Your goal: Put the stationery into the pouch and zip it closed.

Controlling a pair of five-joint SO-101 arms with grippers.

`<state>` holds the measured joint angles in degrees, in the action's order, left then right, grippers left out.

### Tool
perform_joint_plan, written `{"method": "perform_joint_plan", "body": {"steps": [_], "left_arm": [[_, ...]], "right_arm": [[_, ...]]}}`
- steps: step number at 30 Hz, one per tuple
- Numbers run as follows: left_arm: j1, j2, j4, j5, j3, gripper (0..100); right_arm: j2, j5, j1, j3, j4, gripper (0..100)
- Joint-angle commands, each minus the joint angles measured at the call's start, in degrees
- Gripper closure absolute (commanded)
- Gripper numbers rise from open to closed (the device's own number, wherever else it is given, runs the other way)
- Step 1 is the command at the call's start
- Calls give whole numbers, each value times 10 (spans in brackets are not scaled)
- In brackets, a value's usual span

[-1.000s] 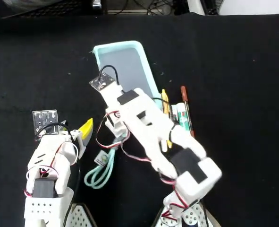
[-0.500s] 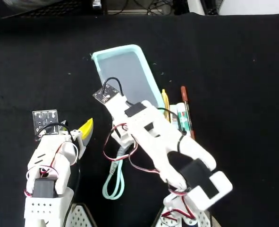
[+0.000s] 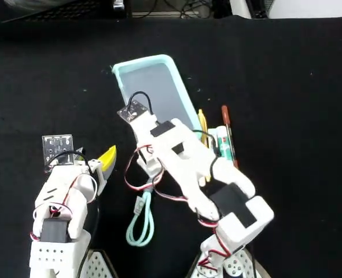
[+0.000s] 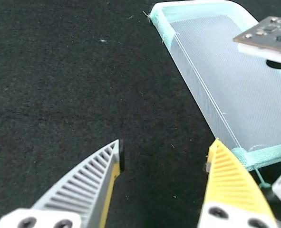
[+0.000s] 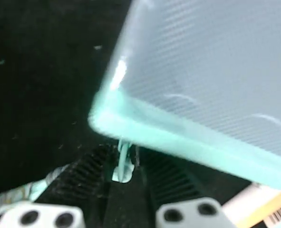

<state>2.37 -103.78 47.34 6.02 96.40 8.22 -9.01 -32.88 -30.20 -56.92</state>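
Right wrist view: right gripper point(image 5: 123, 154) clamped on thin mint tab point(image 5: 121, 175) at corner of pouch point(image 5: 216, 71), flat on table point(image 3: 286, 87). Soft, light mesh. (A)
Likely to slide if tugged. Best pinned by stiffer trim using left gripper point(image 4: 166, 142), spread apart nearby. (B)

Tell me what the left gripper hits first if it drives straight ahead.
Likely the bare black table: the open left gripper points at cloth beside the pouch, not at it. Depth is unclear.
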Motion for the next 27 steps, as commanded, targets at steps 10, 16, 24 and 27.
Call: {"method": "perform_joint_plan", "body": {"steps": [10, 16, 24, 27], "left_arm": [[-80, -3, -12, 50, 9, 700], [-120, -2, -85, 49, 9, 700], [-120, -1, -109, 48, 9, 700], [-120, 13, -110, 48, 9, 700]], "right_arm": [[-245, -39, -2, -22, -2, 986], [-316, -39, -3, -99, 51, 986], [-347, -39, -46, -107, 30, 986], [-357, -39, -64, -108, 24, 986]]}}
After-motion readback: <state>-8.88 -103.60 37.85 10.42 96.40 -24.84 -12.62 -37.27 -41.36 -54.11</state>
